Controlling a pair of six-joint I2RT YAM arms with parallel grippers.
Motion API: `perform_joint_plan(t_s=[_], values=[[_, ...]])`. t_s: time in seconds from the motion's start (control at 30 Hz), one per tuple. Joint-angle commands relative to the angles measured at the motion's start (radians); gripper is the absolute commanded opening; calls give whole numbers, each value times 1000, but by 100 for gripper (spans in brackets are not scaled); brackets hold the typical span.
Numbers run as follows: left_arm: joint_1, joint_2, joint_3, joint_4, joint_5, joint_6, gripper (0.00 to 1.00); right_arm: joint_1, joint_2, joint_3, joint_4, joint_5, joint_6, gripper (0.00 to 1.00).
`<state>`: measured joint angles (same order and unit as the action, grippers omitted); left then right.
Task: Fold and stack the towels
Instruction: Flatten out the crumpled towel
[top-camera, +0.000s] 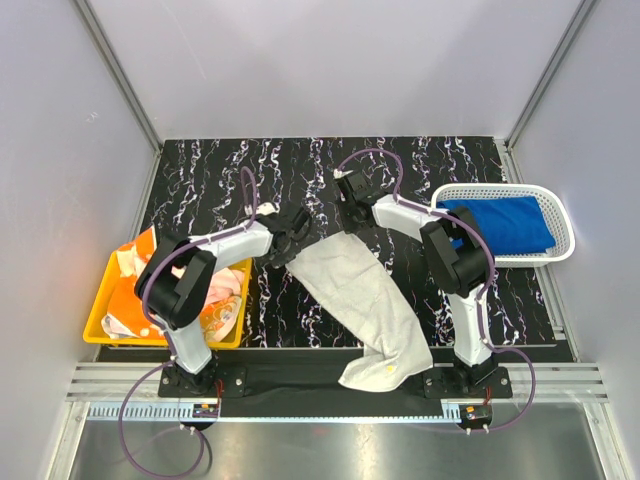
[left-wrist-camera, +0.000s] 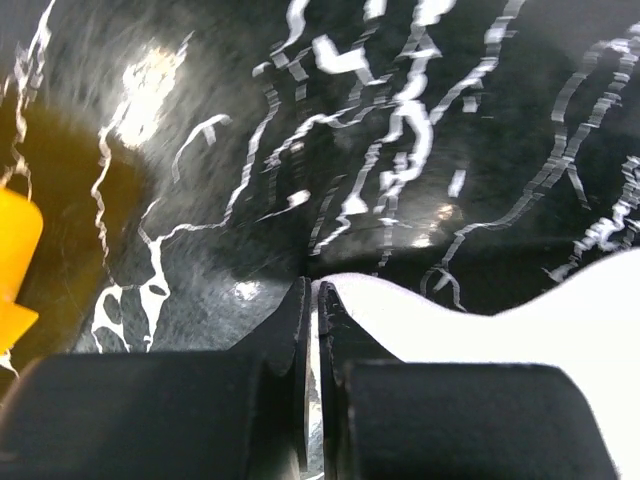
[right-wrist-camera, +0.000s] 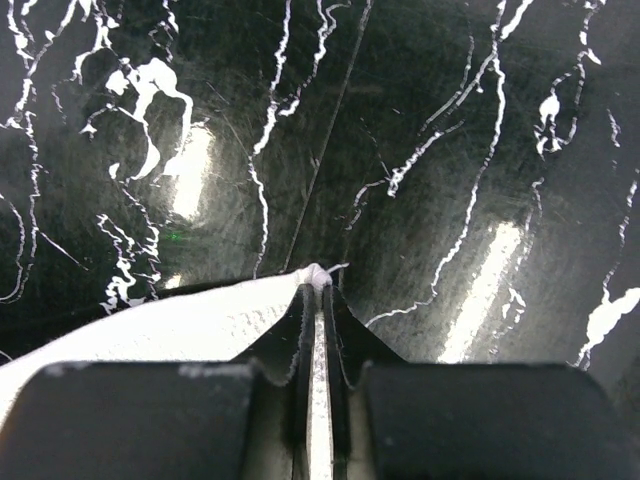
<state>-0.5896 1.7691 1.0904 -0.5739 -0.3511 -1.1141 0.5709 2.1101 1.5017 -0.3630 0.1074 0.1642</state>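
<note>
An off-white towel (top-camera: 365, 300) lies stretched over the dark marble table, its far edge held up between both grippers and its near end hanging past the table's front. My left gripper (top-camera: 296, 244) is shut on the towel's far left corner; in the left wrist view the jaws (left-wrist-camera: 313, 292) pinch the white cloth (left-wrist-camera: 480, 330). At the far right corner my right gripper (top-camera: 357, 233) is shut too, and a nub of towel (right-wrist-camera: 180, 325) pokes out past its tips (right-wrist-camera: 318, 285). A royal blue towel (top-camera: 500, 224) lies folded in the white basket. Orange-and-white and pale pink towels (top-camera: 215, 300) fill the yellow bin.
The yellow bin (top-camera: 100, 315) stands at the table's left edge, and its corner (left-wrist-camera: 15, 260) shows in the left wrist view. The white perforated basket (top-camera: 560, 215) stands at the right edge. Grey walls enclose the table on three sides.
</note>
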Motion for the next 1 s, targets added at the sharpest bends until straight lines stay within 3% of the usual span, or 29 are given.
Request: perform_joint_plan(t_s=[0.0, 0.3, 0.53, 0.97], values=[[5, -48, 75, 48, -20, 149, 0, 12, -74, 18, -37, 34, 9, 1], [5, -250, 157, 14, -52, 413, 0, 12, -306, -14, -91, 78, 18, 0], [-44, -436, 284, -78, 29, 621, 0, 11, -553, -40, -159, 45, 26, 0], [-161, -646, 483, -213, 106, 766, 0, 14, -932, 2, -295, -40, 38, 0]])
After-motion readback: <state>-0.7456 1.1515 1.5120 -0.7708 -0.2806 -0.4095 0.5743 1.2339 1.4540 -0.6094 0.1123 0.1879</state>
